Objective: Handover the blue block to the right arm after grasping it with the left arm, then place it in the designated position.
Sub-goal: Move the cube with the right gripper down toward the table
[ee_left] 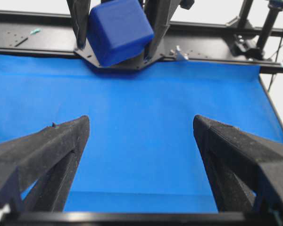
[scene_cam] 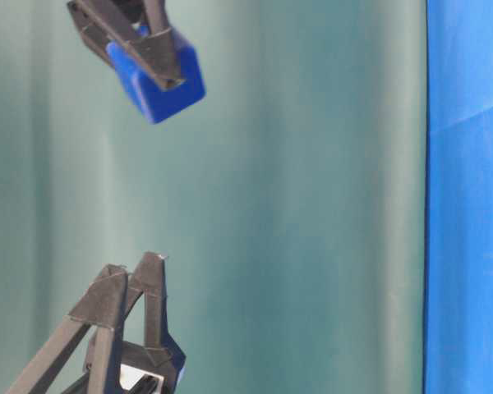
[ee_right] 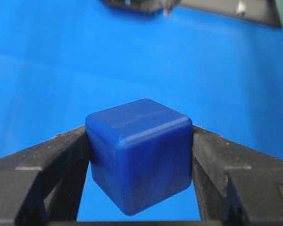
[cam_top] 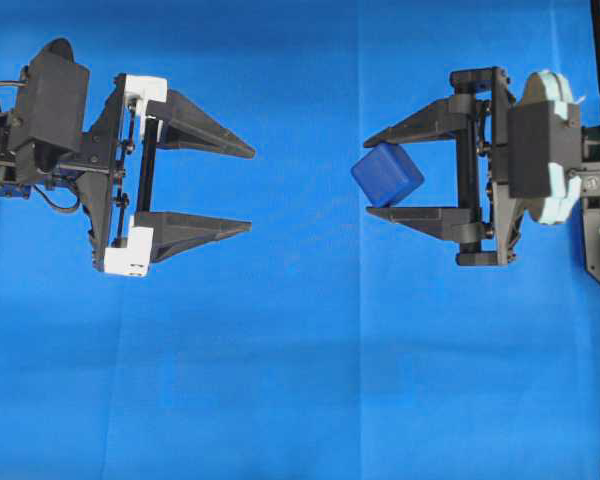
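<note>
The blue block (cam_top: pixel 387 174) is a small dark-blue cube held tilted between the fingertips of my right gripper (cam_top: pixel 368 176), above the blue cloth. It also shows in the right wrist view (ee_right: pixel 139 157), pinched between the two black fingers, and in the table-level view (scene_cam: pixel 160 82). My left gripper (cam_top: pixel 251 188), on white mounts, is open and empty at the left, well apart from the block. In the left wrist view the left gripper (ee_left: pixel 141 127) has wide-spread jaws, with the block (ee_left: pixel 119 30) ahead of them.
The bright blue cloth (cam_top: pixel 300 380) covers the table. A black frame rail (ee_left: pixel 37 40) runs along the far edge in the left wrist view. A teal backdrop (scene_cam: pixel 312 205) fills the table-level view.
</note>
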### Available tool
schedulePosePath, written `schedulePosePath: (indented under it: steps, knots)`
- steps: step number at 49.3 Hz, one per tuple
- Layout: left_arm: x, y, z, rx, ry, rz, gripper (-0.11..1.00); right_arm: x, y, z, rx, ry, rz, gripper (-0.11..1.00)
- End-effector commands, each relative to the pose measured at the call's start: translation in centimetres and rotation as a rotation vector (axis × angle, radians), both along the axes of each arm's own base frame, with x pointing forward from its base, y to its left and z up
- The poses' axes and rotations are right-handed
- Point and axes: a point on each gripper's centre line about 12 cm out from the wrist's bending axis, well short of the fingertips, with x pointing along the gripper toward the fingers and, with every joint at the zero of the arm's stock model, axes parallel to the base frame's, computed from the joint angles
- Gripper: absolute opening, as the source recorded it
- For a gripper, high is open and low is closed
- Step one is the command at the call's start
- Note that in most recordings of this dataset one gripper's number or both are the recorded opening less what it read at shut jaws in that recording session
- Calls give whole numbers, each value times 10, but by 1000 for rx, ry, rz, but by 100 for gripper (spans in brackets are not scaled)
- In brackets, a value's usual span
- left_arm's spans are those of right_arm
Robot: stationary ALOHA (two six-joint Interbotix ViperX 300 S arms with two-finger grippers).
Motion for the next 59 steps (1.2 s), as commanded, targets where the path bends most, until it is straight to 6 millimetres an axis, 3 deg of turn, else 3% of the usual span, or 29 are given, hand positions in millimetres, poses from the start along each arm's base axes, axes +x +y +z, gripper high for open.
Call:
schedulePosePath:
  steps: [1,14,59]
  knots:
    - [-1,-1,14,1,-45,-4,93,-3,2,5,6,17,-16,54]
    - [-1,-1,14,1,-42,-4,93,-13,8,-11,-5,169,-68,54]
    - [-3,-1,14,0,-43,-4,93,-13,8,-11,-4,170,-68,54]
